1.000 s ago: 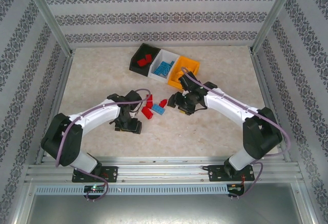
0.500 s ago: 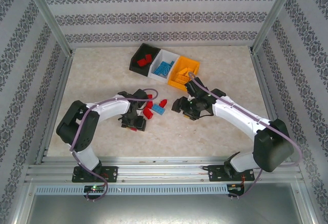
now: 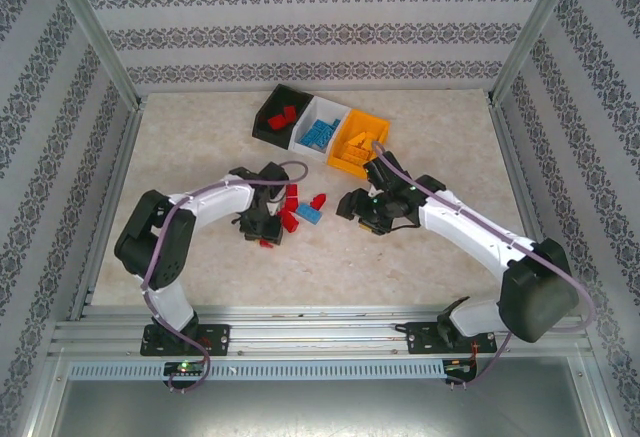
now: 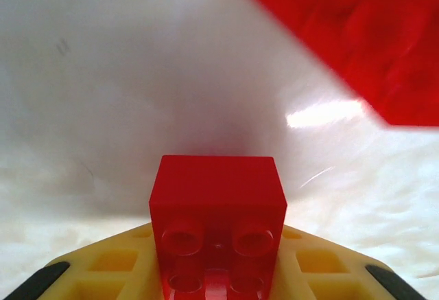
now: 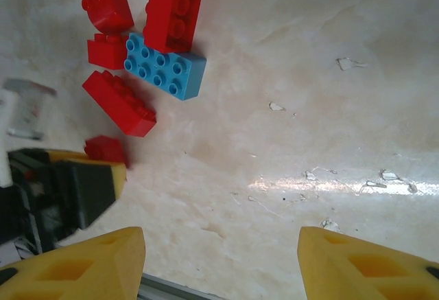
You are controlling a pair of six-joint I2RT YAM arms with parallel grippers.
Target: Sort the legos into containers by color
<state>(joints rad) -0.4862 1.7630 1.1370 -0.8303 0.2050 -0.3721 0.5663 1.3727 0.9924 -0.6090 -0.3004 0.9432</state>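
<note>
My left gripper (image 4: 218,276) is shut on a small red lego (image 4: 218,224), whose studs face the camera just above the table. From above, the left gripper (image 3: 262,231) sits at the left edge of a loose cluster of legos: red ones (image 3: 290,219) and a blue one (image 3: 308,213). To the right of the cluster, my right gripper (image 3: 352,207) hangs open with nothing between its fingers (image 5: 89,262). The right wrist view has the blue lego (image 5: 164,66) among several red ones (image 5: 120,103). The containers stand in a row at the back: black (image 3: 266,107), white (image 3: 297,138), orange (image 3: 340,161).
The black bin holds red bricks, the white one blue bricks, the orange one orange bricks. Metal frame rails (image 3: 320,327) run along the near edge, and patterned walls enclose the table. Bare tabletop lies left of my left arm and right of my right arm.
My left gripper has closed on the red lego and its arm has folded in towards the cluster. The right arm has swung slightly right and then held still, still open.
</note>
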